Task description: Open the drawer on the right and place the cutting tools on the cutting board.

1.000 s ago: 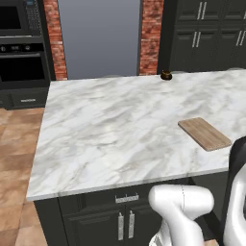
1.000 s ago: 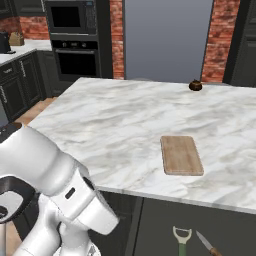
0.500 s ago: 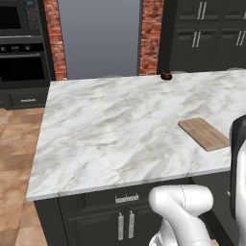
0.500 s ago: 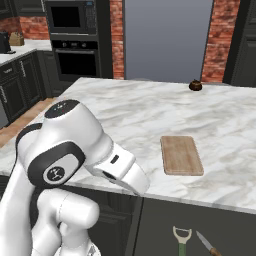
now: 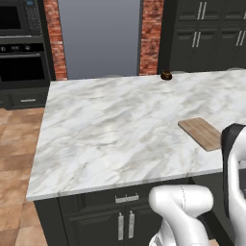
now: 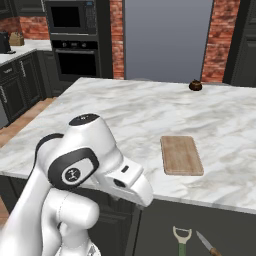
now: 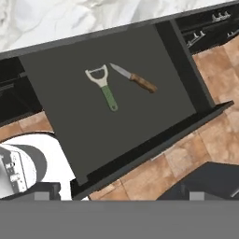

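Note:
The drawer (image 7: 116, 98) stands pulled out under the marble counter, and its dark floor also shows in the right base view (image 6: 160, 230). Inside lie a peeler (image 7: 103, 86) with a green handle and pale Y-shaped head, and beside it a small knife (image 7: 135, 80) with a brown handle. Both appear again as the peeler (image 6: 182, 240) and the knife (image 6: 206, 243). My gripper (image 7: 119, 196) hangs above the drawer looking down into it, fingertips (image 7: 43, 195) wide apart, open and holding nothing. The wooden cutting board (image 6: 181, 155) (image 5: 204, 133) lies bare on the counter above the drawer.
A small dark brown round object (image 6: 195, 85) (image 5: 166, 75) sits at the counter's far edge. Wood-tile floor (image 7: 186, 154) lies past the drawer front. Cabinet doors with metal handles (image 5: 125, 225) are below the counter to the left. A wall oven (image 6: 75, 45) stands at the back left.
My arm has swung up and over: its elbow rose large in the right base view and a link climbed the right edge of the left base view. Board and tools have not moved.

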Motion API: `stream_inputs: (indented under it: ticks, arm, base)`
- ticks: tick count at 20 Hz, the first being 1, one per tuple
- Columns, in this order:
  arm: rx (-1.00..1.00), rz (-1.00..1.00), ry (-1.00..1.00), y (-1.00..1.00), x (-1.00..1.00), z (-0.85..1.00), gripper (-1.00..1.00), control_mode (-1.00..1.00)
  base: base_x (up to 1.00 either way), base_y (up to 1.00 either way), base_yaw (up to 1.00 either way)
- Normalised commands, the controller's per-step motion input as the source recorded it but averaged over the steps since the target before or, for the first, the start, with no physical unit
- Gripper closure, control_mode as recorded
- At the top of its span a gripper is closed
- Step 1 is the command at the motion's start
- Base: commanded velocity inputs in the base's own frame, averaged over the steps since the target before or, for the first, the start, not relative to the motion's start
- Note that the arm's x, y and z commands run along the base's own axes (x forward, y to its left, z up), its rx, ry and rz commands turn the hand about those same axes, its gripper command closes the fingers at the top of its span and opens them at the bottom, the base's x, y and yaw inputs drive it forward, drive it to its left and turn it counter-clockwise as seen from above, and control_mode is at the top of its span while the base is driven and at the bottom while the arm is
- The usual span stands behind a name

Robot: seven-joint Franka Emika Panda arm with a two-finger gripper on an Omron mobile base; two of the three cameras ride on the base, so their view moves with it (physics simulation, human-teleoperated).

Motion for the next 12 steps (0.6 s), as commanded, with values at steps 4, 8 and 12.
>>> stream_inputs:
  ticks: [4, 8, 12]
  arm:
    - [0.14, 0.02, 0.06, -0.11, 0.02, -0.51, -1.0, -1.0]
    - [0.2, 0.06, 0.0, -0.29, 0.2, -0.23, -1.0, -1.0]
    - [0.18, 0.07, 0.0, -0.26, 0.34, -0.25, -1.0, -1.0]
  base:
    - [0.0, 0.0, 0.0]
    - [0.0, 0.0, 0.0]
    - [0.0, 0.0, 0.0]
